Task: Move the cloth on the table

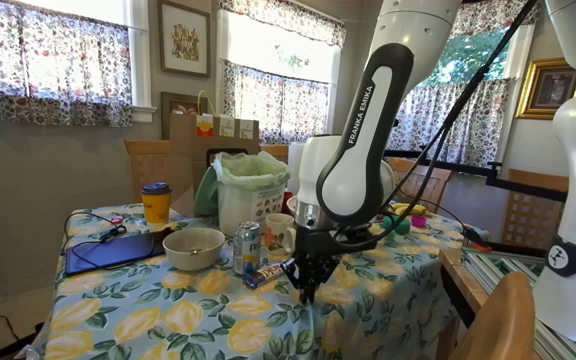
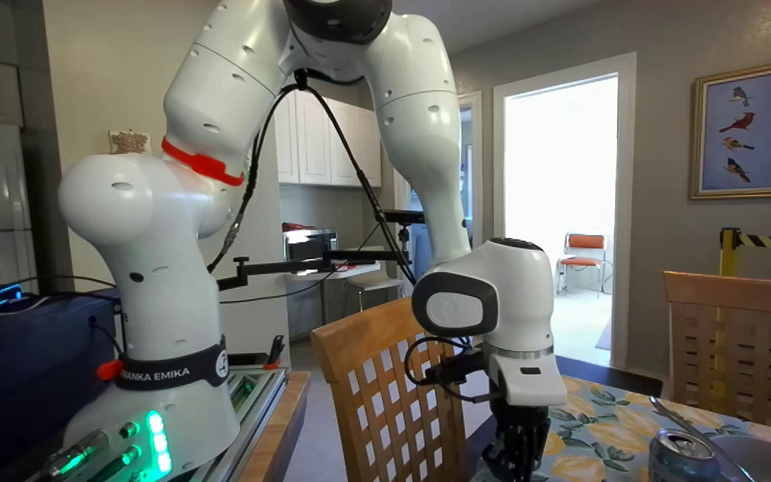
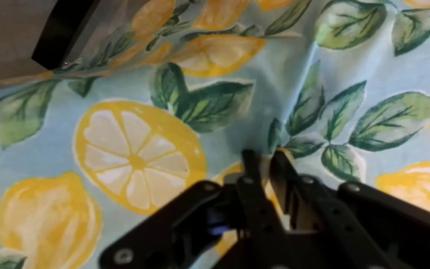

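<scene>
The cloth [image 1: 183, 317], light blue with yellow lemons and green leaves, covers the table and hangs down its near side. The table's own surface is hidden under it. The cloth also shows in an exterior view [image 2: 600, 435] and fills most of the wrist view [image 3: 136, 160]. My gripper [image 1: 308, 299] points down at the cloth near the table's edge. In the wrist view its fingertips [image 3: 263, 155] are close together with a bit of cloth between them, and a fold runs away from the tips. My gripper [image 2: 516, 465] is partly cut off in an exterior view.
A wrapped bar [image 1: 268, 274] lies beside the gripper. A can [image 1: 246, 250], a mug [image 1: 279, 235], a bowl [image 1: 194, 250], a lined bin [image 1: 253, 200], a yellow cup [image 1: 156, 207] and a blue laptop [image 1: 110, 256] stand on the cloth. A wooden chair [image 2: 392, 388] is close by.
</scene>
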### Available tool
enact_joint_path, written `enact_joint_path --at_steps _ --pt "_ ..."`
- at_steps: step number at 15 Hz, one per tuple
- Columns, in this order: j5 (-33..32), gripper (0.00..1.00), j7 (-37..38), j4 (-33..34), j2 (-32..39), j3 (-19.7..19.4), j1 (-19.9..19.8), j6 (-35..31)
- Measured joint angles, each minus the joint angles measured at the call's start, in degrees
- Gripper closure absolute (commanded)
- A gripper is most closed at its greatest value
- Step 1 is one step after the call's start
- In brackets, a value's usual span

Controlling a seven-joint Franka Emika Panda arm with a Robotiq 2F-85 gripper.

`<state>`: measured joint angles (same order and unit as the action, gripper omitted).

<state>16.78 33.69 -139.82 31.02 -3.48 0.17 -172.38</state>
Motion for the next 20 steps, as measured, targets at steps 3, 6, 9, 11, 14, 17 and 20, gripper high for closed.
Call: enact_joint_path --at_steps 3,6,9,11,14,17,20 --pt "0.7 1.00 0.0 0.0 0.0 -0.2 0.0 0.1" --pt "1.4 1.00 0.0 0.0 0.0 -0.2 0.0 0.1" --pt "2.7 1.00 -0.1 0.0 -0.3 0.5 -0.9 0.4" --pt "3.8 1.00 -0.5 0.0 -1.9 1.5 -2.5 2.1" --pt "5.7 1.00 -1.7 -0.5 -6.8 2.2 -4.6 7.0" --pt "9.4 1.00 -4.2 -0.6 -12.1 2.6 -7.1 11.6" --pt "12.9 1.00 -6.7 -0.6 -16.4 2.3 -8.8 15.5"
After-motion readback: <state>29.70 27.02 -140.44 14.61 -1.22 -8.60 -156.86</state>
